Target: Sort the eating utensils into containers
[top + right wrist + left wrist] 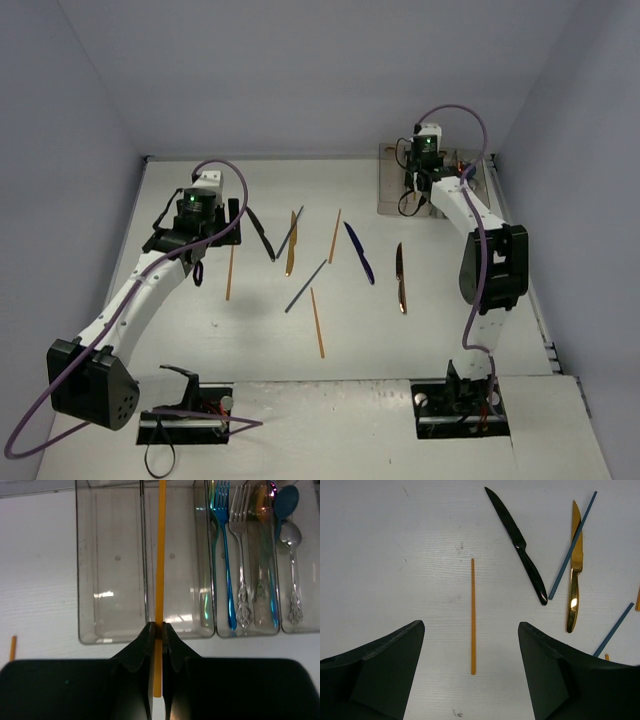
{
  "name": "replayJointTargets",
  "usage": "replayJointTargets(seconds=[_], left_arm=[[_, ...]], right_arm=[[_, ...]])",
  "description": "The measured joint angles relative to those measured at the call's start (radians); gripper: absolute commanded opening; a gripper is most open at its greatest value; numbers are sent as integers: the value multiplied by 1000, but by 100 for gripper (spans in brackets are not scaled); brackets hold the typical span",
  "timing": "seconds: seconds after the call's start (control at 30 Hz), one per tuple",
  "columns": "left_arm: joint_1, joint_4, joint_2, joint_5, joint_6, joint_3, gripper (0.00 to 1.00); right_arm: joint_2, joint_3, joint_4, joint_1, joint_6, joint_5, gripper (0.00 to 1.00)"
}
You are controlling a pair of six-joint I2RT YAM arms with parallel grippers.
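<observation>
Clenched right jaws pinch an orange chopstick (160, 555), held lengthwise over the containers (110, 580). It sits above the second bin from their left end, just beside that bin's divider. The third bin holds a blue fork (223, 555) and a silver fork (241, 555); a silver spoon (291, 570) lies in the fourth.

Well left of the containers, the left jaws are spread wide, gripping nothing. They straddle a second orange chopstick (473, 615) flat on the worktop (395, 555). On its containers' side lie a black knife (517, 542) and a gold knife (575, 570) with a blue chopstick (572, 545) across it. Nearer the containers lies a copper knife (401, 280).
</observation>
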Motion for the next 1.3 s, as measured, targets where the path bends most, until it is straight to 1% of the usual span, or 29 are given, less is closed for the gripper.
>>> replayJointTargets(seconds=[0.23,0.3,0.4,0.43,0.5,0.53,0.57,0.67,0.7,0.8,0.9,0.97,1.07,1.17,1.23,1.3], left_arm=[[0,0,-1,-9,1,0,73],[0,0,-1,-8,3,0,73],[0,0,-1,-8,3,0,73],[0,0,-1,-8,3,0,73],[0,0,-1,-7,3,0,73],[0,0,-1,-7,4,0,73],[0,-1,-1,-7,4,0,73],[0,0,-1,-7,3,0,73],[0,-1,-1,-7,3,0,73],[0,-1,-4,-6,3,0,73],[0,-2,-13,-7,3,0,73],[0,-2,-22,-9,4,0,73],[0,-3,-41,-14,5,0,73],[0,-3,-59,-24,5,0,73],[0,-2,-69,-29,5,0,73],[0,-2,-78,-36,5,0,73]], right_arm=[[204,158,3,-64,-103,-83,0],[232,177,2,-74,-127,-98,3],[265,195,4,-83,-155,-113,15],[272,198,5,-84,-161,-116,22],[282,198,6,-85,-174,-119,29],[283,198,5,-85,-175,-121,35],[283,198,4,-85,-178,-123,36],[274,193,8,-83,-176,-127,46],[264,183,11,-81,-173,-128,47],[188,106,10,-72,-159,-128,50],[54,0,-7,-40,-143,-113,55],[-52,-86,27,10,-130,-90,58],[-232,-234,34,143,-88,-65,62],[-369,-372,46,303,-33,-54,66],[-421,-445,36,396,4,-54,67],[-443,-510,34,462,48,-56,68]])
